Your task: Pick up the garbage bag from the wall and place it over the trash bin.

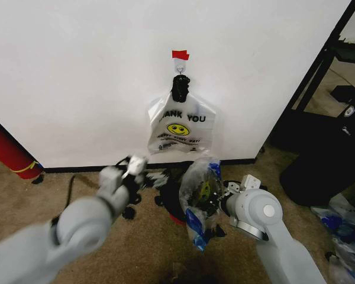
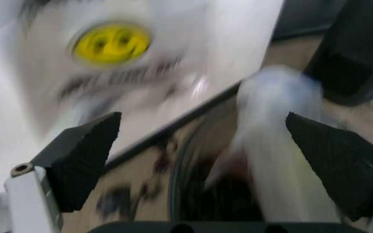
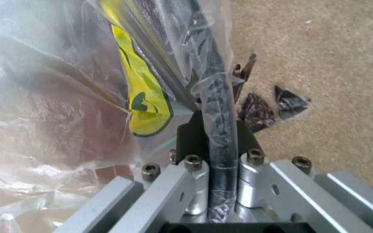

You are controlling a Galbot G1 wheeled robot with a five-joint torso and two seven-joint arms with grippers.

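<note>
We see the right tool point(image 3: 215, 160) clenched on garbage bag point(image 1: 202, 198) film over the trash bin point(image 3: 215, 87) rim; thin film may tear. Left tool point(image 2: 203, 160) is released.

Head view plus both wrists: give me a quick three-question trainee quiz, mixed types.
1. True or false: the right gripper is shut on the garbage bag.
2. What hangs from the hook on the wall? A) THANK YOU bag B) a towel C) nothing
3. Fill in: the left gripper is ____, nothing between its fingers.

Key: 1 true; 2 A; 3 open. The garbage bag hangs low over the trash bin, by the baseboard.
</note>
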